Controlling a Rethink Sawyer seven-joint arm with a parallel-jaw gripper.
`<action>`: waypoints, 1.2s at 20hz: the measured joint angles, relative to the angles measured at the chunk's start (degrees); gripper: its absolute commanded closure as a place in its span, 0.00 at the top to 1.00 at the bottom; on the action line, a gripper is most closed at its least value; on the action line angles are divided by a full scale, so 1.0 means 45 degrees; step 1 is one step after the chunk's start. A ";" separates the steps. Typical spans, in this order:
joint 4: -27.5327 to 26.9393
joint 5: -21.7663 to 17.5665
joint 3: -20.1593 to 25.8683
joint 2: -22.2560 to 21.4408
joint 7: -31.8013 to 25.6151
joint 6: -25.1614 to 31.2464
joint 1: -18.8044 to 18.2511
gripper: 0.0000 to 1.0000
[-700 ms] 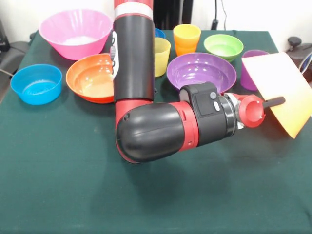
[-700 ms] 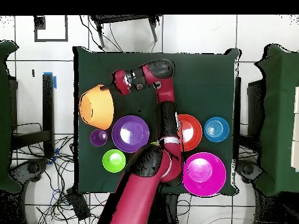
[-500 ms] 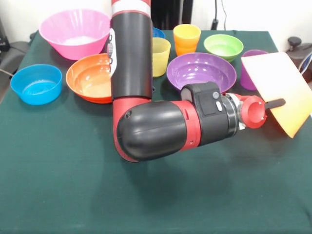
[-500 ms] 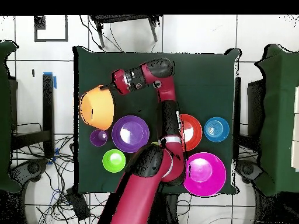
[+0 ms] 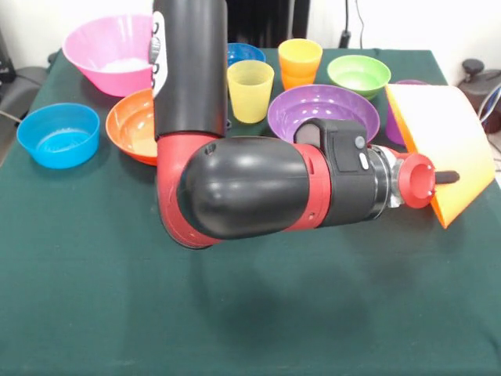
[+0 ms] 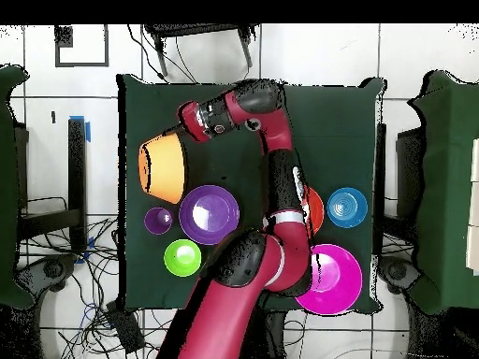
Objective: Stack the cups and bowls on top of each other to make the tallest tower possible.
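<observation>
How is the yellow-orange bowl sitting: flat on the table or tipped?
Tipped. The yellow-orange bowl stands steeply on edge at the tool, its rim turned sideways rather than up.

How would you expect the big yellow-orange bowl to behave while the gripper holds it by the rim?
The yellow-orange bowl hangs tilted on edge from the gripper, so it is probably light and stiff. Its glossy plastic may slip or swing in a rim grip. Set down, its wide mouth should resist tipping.

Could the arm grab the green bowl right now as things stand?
Probably not: the pincer is shut on the yellow-orange bowl, held tilted off the table. The green bowl itself sits uncovered.
</observation>
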 measured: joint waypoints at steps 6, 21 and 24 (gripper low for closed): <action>-0.0024 -0.0032 -0.0143 -0.0095 0.0000 0.0000 0.0005 0.00; -0.0238 -0.0024 -0.0139 0.0025 0.0000 -0.0003 0.0042 0.00; -0.0236 -0.0011 -0.0130 0.0043 0.0000 -0.0003 0.0042 0.00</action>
